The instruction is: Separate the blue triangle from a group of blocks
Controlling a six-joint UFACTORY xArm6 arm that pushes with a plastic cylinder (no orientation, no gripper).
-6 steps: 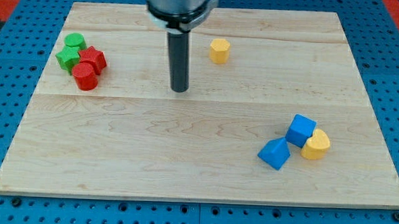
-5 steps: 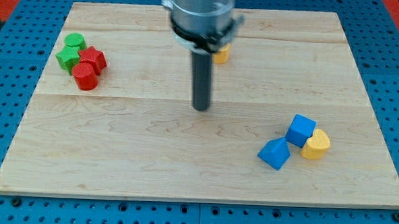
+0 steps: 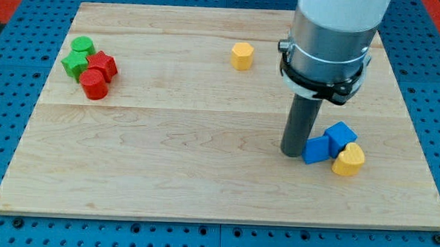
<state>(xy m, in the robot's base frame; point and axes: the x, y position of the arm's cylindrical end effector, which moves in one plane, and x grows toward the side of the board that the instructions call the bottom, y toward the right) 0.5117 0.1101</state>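
My tip [image 3: 294, 151] rests on the board at the view's lower right, touching the left side of the blue triangle [image 3: 316, 150]. The blue triangle is pressed against a blue cube [image 3: 341, 135] just up and to its right, and sits next to a yellow heart-shaped block [image 3: 348, 160] on its right. The three form one tight group. The rod and the arm's grey body rise above it toward the view's top.
A yellow hexagonal block [image 3: 241, 55] stands alone near the view's top centre. At the upper left is a cluster of two green blocks [image 3: 78, 56] and two red blocks [image 3: 97, 73]. The wooden board [image 3: 167, 151] lies on a blue pegboard.
My tip has moved from the board's middle down and to the right, reaching the blue triangle. The triangle has shifted right and up, tight against the blue cube, which moved slightly right.
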